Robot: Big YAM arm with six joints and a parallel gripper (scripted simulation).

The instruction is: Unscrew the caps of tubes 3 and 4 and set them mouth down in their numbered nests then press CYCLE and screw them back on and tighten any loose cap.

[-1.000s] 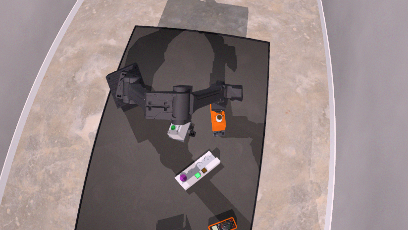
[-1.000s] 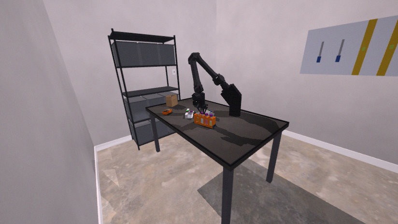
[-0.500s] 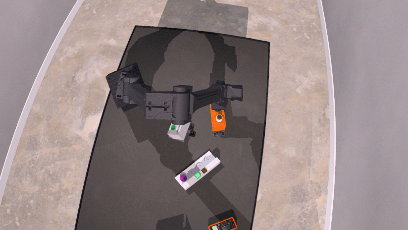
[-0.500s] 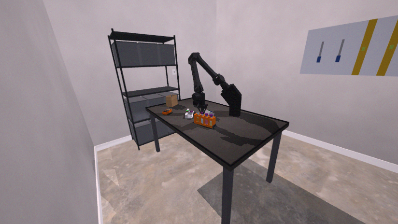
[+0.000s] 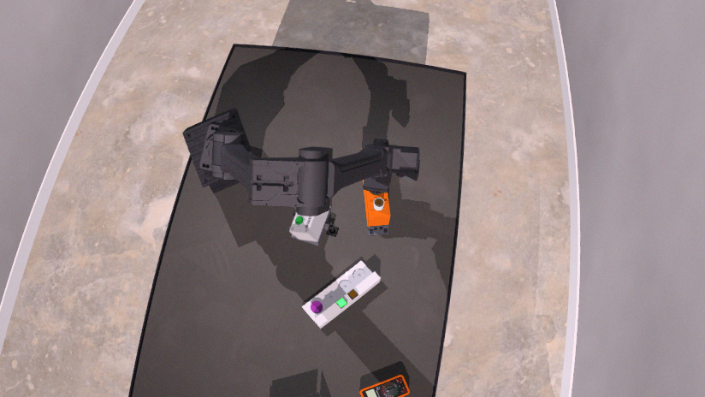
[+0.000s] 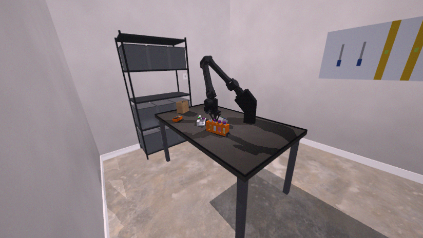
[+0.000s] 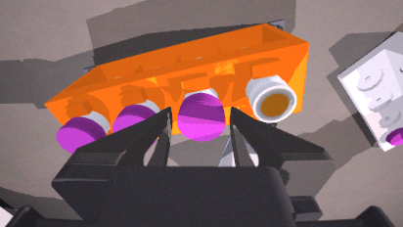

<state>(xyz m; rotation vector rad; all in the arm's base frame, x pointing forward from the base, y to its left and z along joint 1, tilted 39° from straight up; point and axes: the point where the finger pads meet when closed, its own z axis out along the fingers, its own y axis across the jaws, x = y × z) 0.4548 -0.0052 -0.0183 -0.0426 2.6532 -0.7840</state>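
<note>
Table (image 5: pixel 197 320) (image 6: pixel 189 126) (image 7: pixel 352 20) from the top first: my arm (image 5: pixel 313 182) (image 6: pixel 208 78) reaches across it to the orange decapping station (image 5: pixel 377 216) (image 6: pixel 217 134) (image 7: pixel 293 59), hiding part of the station. Tube 4 (image 5: pixel 378 203) (image 7: pixel 271 100) stands there without its cap. On the white cap tray (image 5: pixel 330 314) (image 6: pixel 201 121) (image 7: pixel 362 93), one purple cap (image 5: pixel 316 306) (image 6: pixel 203 118) (image 7: pixel 395 137) sits in nest 4. I see the green lamp (image 5: pixel 341 302) (image 6: pixel 199 117) lit and the amber lamp (image 5: pixel 352 293) dark. The key housing (image 5: pixel 311 233), with its green key (image 5: pixel 299 220), is near the arm; an orange multimeter (image 5: pixel 387 388) (image 6: pixel 177 118) lies well apart.

On the exterior view, I have the gripper (image 6: pixel 215 118) (image 7: pixel 201 113) pointing down at the station. A cardboard box (image 6: pixel 182 106) stands farther back on the table, with a shelf rack (image 6: pixel 189 85) behind.

Through the wrist camera, the jaws are about half open, with nothing gripped. The cap of tube 3 (image 7: pixel 201 119) is on its tube, between my fingers with a gap on either side. The tube 1 cap (image 7: pixel 80 134) and tube 2 cap (image 7: pixel 134 118) are on; I can't tell how tight.
</note>
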